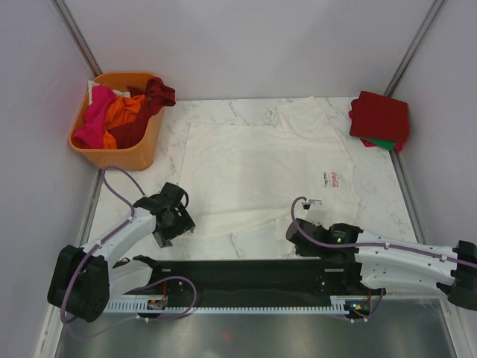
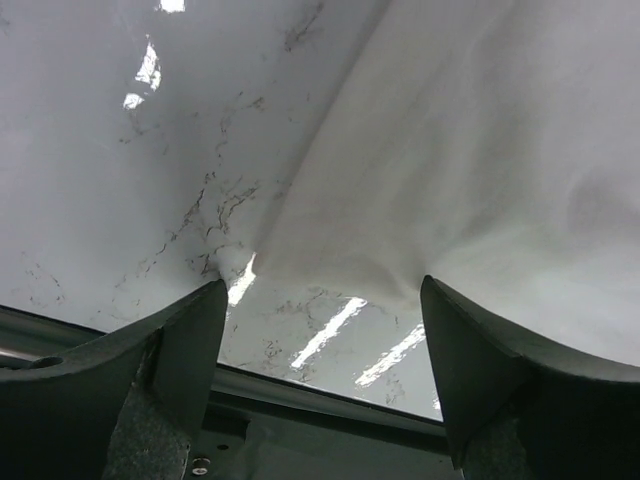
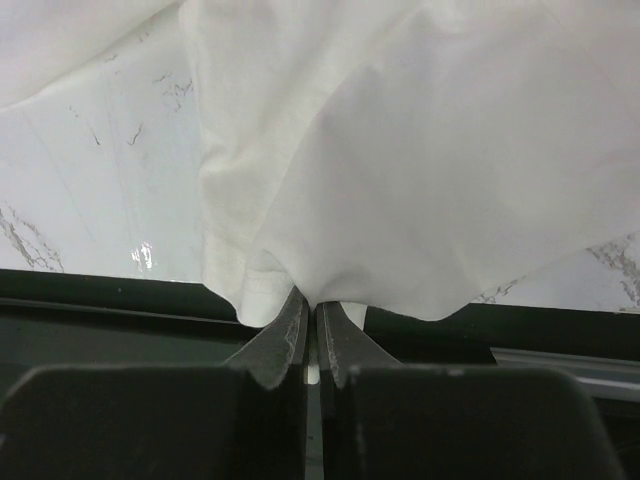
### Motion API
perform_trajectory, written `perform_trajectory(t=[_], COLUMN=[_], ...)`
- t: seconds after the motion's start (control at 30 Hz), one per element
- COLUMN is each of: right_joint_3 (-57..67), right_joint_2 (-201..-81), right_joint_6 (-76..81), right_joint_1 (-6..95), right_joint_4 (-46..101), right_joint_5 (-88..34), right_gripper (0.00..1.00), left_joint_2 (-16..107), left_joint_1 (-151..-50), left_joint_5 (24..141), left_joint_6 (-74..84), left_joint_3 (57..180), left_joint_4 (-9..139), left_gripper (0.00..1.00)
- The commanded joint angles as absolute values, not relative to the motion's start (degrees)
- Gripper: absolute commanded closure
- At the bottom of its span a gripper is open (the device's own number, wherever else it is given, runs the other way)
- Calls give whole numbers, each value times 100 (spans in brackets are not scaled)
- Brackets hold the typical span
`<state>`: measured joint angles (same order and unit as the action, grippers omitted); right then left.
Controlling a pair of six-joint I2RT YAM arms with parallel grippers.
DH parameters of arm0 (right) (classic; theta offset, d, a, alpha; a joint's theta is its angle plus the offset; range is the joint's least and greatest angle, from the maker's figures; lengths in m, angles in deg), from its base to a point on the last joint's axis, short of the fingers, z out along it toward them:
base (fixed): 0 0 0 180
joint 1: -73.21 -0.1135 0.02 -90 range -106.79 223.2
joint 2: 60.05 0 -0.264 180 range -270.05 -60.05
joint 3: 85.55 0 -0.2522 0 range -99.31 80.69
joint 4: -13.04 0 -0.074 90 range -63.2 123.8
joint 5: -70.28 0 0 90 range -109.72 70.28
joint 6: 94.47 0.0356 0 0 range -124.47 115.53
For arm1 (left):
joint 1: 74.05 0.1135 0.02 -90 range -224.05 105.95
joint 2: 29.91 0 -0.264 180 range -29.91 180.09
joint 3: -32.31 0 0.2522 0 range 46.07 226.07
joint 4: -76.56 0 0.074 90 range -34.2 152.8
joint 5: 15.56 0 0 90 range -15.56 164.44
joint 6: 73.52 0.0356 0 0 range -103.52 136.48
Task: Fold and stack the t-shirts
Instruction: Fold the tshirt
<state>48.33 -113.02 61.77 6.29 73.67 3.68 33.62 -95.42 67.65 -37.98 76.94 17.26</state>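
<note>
A cream-white t-shirt (image 1: 261,168) with small red print lies spread flat on the marble table (image 1: 373,201). My left gripper (image 1: 173,216) is open at the shirt's near left corner; in the left wrist view the hem (image 2: 330,285) lies just beyond the open fingers (image 2: 195,340). My right gripper (image 1: 302,230) is shut on the shirt's near hem, and the right wrist view shows cloth (image 3: 300,280) pinched and bunched between the fingers (image 3: 285,335). A folded stack of red t-shirts (image 1: 380,119) with a green one underneath sits at the far right.
An orange plastic basket (image 1: 115,153) at the far left holds pink, orange and dark red shirts (image 1: 119,112). A black rail (image 1: 246,280) runs along the near table edge. Grey walls close in both sides.
</note>
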Motion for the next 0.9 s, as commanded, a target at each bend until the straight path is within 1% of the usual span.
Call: perform_trajectory(t=[0.0,0.13,0.33,0.4,0.43,0.47,0.53,0.57,0.6,0.87], right_joint_3=[4782,4764,4747,4756,4764,4764,4756,4756,4747,4545], right_joint_2=[-11199,-11252,-11305,-11314,-11322,-11340,-11366,-11375,-11375,-11042], right_joint_6=[6075,6075,6110,6127,6136,6136,6136,6145,6162,6470], right_joint_1=[667,667,676,676,667,676,676,676,667,676], right_joint_4=[7267,7267,7267,7267,7267,7259,7267,7276,7276,7961], right_joint_5=[445,418,410,410,401,401,401,392,401,602], right_gripper=[99,100,100,100,100,100,100,100,100,100], left_joint_2=[3416,3530,3768,3794,3786,3768,3715,3698,3680,2740], left_joint_1=[-9567,-9567,-9567,-9567,-9567,-9567,-9567,-9567,-9567,-9585], left_joint_5=[6302,6249,6152,6178,6178,6196,6196,6205,6222,7047], left_joint_6=[-3986,-3960,-3977,-3977,-3977,-3968,-3942,-3916,-3881,-3669], left_joint_3=[7718,7718,7709,7666,7639,7630,7604,7604,7639,7744], left_joint_4=[2053,2193,2316,2378,2395,2413,2457,2475,2492,2221], left_gripper=[15,18,33,45,49,59,74,92,98,98])
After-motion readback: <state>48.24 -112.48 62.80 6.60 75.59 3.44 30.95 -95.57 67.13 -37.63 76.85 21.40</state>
